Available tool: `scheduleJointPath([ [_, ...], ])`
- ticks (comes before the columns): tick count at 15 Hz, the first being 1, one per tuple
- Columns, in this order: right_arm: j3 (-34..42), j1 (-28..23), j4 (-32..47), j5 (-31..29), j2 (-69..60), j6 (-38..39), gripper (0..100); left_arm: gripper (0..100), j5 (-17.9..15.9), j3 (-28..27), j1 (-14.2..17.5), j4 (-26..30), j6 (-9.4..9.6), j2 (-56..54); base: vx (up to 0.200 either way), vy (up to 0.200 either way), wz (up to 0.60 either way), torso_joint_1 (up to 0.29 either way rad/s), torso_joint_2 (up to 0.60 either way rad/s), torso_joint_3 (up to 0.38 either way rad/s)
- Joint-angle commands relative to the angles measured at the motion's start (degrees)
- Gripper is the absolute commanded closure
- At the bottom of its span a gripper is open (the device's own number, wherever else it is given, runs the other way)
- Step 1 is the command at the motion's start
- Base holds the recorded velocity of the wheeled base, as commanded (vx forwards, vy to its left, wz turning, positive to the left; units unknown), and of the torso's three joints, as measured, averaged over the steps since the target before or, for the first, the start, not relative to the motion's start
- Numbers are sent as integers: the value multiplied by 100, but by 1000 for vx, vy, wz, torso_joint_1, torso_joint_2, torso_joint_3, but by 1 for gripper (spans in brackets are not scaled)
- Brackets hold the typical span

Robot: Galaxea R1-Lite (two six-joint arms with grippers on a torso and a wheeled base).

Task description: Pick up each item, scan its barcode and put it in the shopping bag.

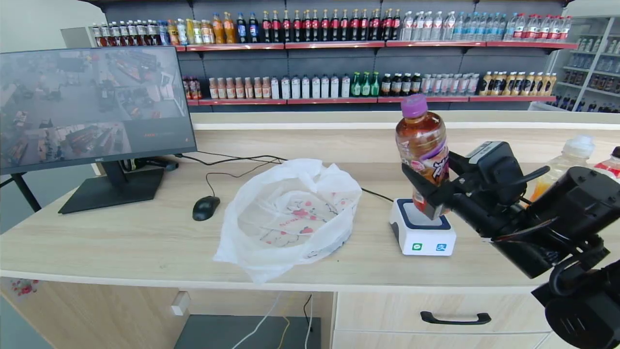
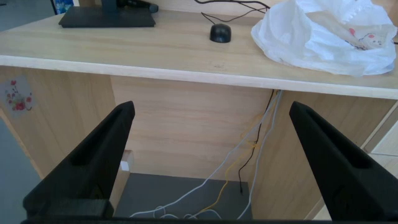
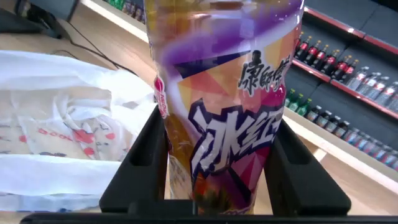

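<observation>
One clear plastic bottle of amber drink with a purple cap and purple label (image 1: 420, 135) stands upright in the right gripper (image 1: 428, 194), whose black fingers (image 1: 411, 177) pinch its lower half from both sides. The bottle is directly over a small white scanner box with a dark blue top (image 1: 422, 233); the fingers hide its base, so I cannot tell whether it touches the scanner. In the right wrist view the label fills the space between the two fingers (image 3: 140, 162), both pressed against the bottle.

An open white plastic shopping bag with a red flower print (image 1: 286, 218) lies on the pale wooden tabletop (image 1: 121, 242), just beside the scanner on the robot's left. A black computer mouse (image 1: 206, 207) lies farther left, near the bag, and a black flat monitor on a stand (image 1: 92, 104) stands at the left end of the tabletop. Behind the right arm stands a bottle of yellow drink with a white cap (image 1: 569, 157).

The left gripper (image 2: 211, 112) is below the tabletop's front edge, facing the desk's wooden front panel, its two black fingers (image 2: 99, 162) spread wide with nothing between them. Loose cables (image 2: 249, 162) hang down under the desk beyond it.
</observation>
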Motion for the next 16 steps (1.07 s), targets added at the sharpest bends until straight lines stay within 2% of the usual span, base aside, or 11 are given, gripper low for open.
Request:
scheduleJointPath([
  [1,77,-225,-3,69,43,-150,100,0,1,1,0,-1,2,-2,0,0,0,0,0,0],
  [3,244,-410,-3,333,113,-361,100,0,1,10,0,-1,2,-2,0,0,0,0,0,0],
  [5,148,-797,-3,1150,236,-967,100,0,1,1,0,-1,2,-2,0,0,0,0,0,0],
  [8,112,-920,-3,2117,386,-1539,100,0,1,1,0,-1,2,-2,0,0,0,0,0,0],
  [14,-151,-920,-3,3075,676,-2418,100,0,1,1,0,-1,2,-2,0,0,0,0,0,0],
  [16,-107,-929,-3,3207,781,-2602,100,0,1,10,0,-1,2,-2,0,0,0,0,0,0],
])
